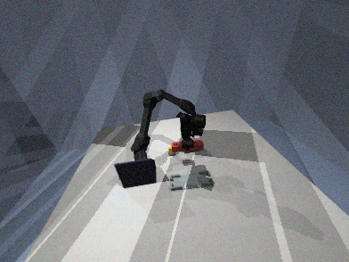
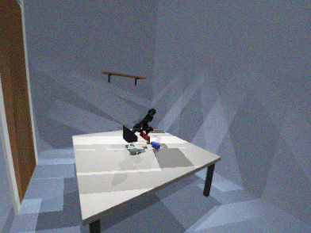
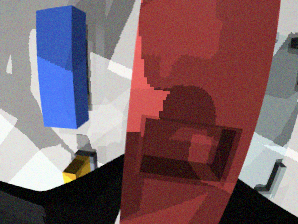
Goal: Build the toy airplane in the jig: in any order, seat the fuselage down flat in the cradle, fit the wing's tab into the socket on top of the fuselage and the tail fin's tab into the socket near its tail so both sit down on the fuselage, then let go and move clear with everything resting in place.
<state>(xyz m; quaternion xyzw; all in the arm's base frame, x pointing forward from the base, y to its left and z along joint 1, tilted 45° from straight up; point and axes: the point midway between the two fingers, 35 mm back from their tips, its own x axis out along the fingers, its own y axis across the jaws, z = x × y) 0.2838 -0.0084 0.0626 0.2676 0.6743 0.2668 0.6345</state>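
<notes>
The red fuselage (image 1: 198,145) (image 2: 145,137) (image 3: 200,45) is held level, raised above the table; its rectangular socket faces up in the wrist view. My gripper (image 1: 188,144) (image 3: 172,165) is shut on the fuselage, one dark finger on each side. The grey-green jig (image 1: 179,181) (image 2: 133,150) lies on the table, below and to one side of the fuselage; part of it shows at the wrist view's right edge. The blue wing (image 2: 155,145) (image 3: 59,70) lies apart on the table. The small yellow tail fin (image 1: 170,151) (image 3: 74,172) is near the wing. The wing does not show clearly in the top view.
The arm's dark base plate (image 1: 137,173) (image 2: 128,135) stands left of the jig in the top view. The pale table (image 1: 223,214) (image 2: 119,190) carries striped shadows. A wall shelf (image 2: 124,75) and a brown door (image 2: 13,99) are far off.
</notes>
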